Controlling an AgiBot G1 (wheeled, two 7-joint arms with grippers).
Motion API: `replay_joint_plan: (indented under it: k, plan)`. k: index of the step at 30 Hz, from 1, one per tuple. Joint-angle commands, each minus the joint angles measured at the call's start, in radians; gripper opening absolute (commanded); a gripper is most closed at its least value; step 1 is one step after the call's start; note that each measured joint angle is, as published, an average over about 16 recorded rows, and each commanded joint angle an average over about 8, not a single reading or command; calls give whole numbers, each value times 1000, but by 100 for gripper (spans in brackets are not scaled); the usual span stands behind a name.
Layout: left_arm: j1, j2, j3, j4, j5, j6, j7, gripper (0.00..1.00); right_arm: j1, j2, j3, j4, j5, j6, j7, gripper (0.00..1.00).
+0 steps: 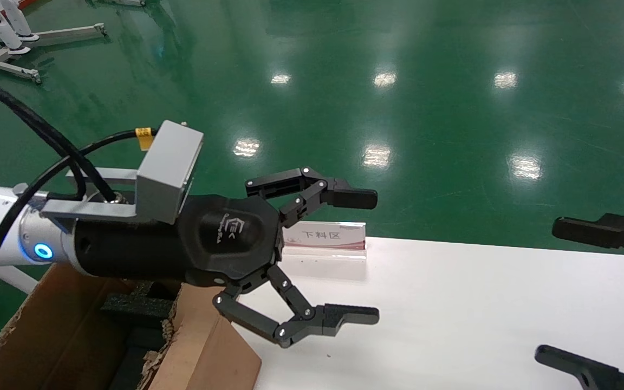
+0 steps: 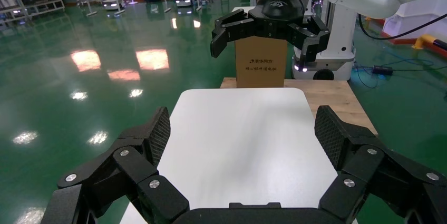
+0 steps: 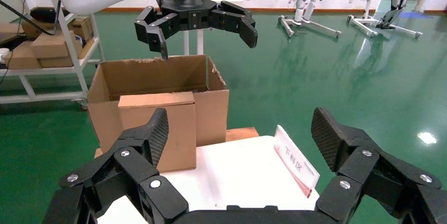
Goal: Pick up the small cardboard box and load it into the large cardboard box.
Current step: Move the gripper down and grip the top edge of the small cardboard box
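Observation:
The large cardboard box [image 1: 63, 336] stands open at the table's left end, with ragged flap edges and black foam [image 1: 133, 303] inside. A small closed cardboard box stands on the white table [image 1: 480, 303]. The box also shows in the right wrist view [image 3: 158, 76]. My left gripper [image 1: 375, 257] is open and empty, held above the table's left edge beside the box. My right gripper [image 1: 547, 291] is open and empty above the table's right end. The small cardboard box shows in the right wrist view.
A sign holder [image 1: 325, 236] stands on the table's far edge. A tall tan box with printed text [image 2: 261, 68] stands beyond the table's right end, behind my right gripper [image 2: 261, 50]. Green floor lies around, with robot stands [image 1: 8, 32] far off.

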Motion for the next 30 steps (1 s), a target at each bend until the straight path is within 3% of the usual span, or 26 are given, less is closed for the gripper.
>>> replay_joint_plan:
  k: [1, 30]
  plan:
    - [0, 0, 0, 0, 0, 0, 0, 100, 0, 0, 0, 0, 0, 0, 0, 100]
    - [0, 0, 0, 0, 0, 0, 0, 100, 0, 0, 0, 0, 0, 0, 0, 100]
